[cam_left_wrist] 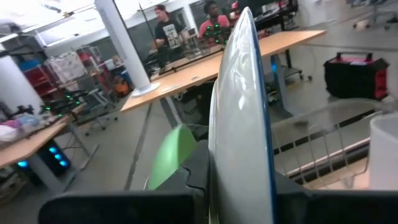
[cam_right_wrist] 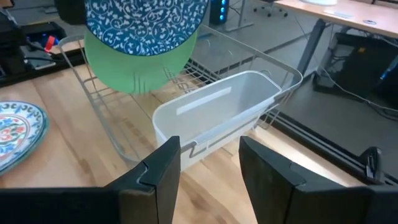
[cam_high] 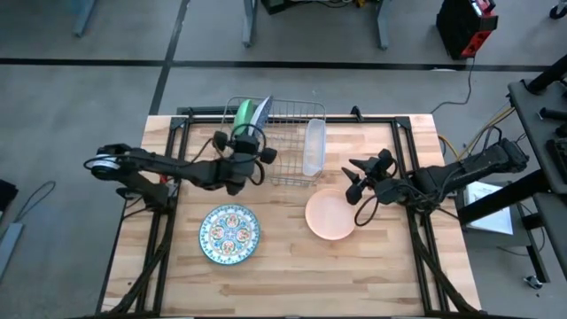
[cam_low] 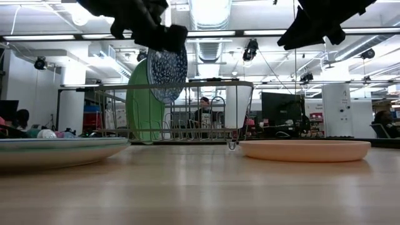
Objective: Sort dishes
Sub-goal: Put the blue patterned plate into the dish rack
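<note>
Holding a blue patterned plate (cam_right_wrist: 144,25) up on its edge, the left pincer (cam_high: 241,147) hangs over the near side of the wire rack (cam_high: 288,146). Its fingers are squeezed tight on the plate's rim. I think the plate is kept standing up so it can slide down into a slot between the wires.

A big green plate (cam_low: 142,107) already stands in the rack, right behind the blue one. It leans on the wires so it stays up and takes little room.

A white plastic tray (cam_right_wrist: 214,115) hangs on the side of the rack, closest to the right arm. It looks like a spot for small things.

Two dishes wait flat on the worktop (cam_high: 283,275). One is a white plate (cam_high: 229,234) with a flower pattern, lying in front of the rack on the left arm's side. The other is a peach-pink bowl (cam_high: 330,215), lying on the right arm's side.

Up in the air, the right pincer (cam_right_wrist: 209,163) hangs by the far edge of the pink bowl, pointing at the rack. Its fingers are spread apart and hold nothing. I guess it is ready to grab the bowl, since that dish is closest to it.

The job looks part way done, with one plate racked, one going in and two to go
</note>
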